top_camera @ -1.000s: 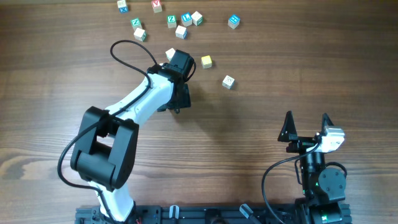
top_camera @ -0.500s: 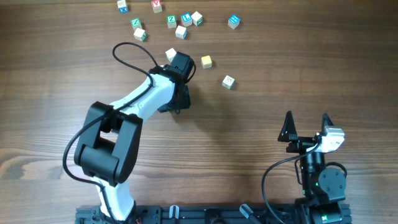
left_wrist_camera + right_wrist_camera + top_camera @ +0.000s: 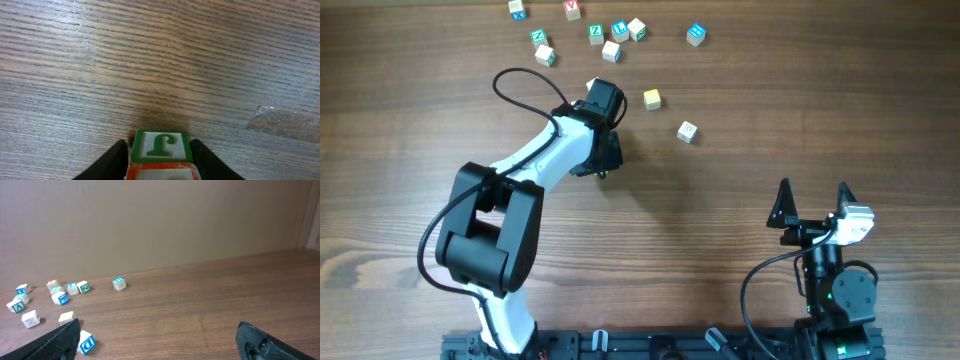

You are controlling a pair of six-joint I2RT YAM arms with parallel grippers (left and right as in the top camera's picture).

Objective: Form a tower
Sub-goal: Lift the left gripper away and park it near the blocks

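Note:
My left gripper [image 3: 160, 150] is shut on two small stacked wooden cubes, a red-framed one on top of a green-framed one. A black finger presses each side of the cubes, which sit low over the table. Overhead, the left gripper [image 3: 595, 92] hides most of those cubes. My right gripper [image 3: 813, 205] stands open near the front right with nothing between its fingers, as the right wrist view [image 3: 160, 342] confirms. The tower is between my left gripper's fingers.
Several loose letter cubes [image 3: 611, 50] are scattered along the far edge. A yellow cube [image 3: 652, 98] and a pale one [image 3: 688, 131] lie right of the left gripper. A blue D cube [image 3: 86, 342] sits by my right gripper's left finger. A shiny patch [image 3: 282, 122] marks the wood.
The left gripper has shifted slightly down and left and closed its jaws onto the cubes. The right arm has not moved.

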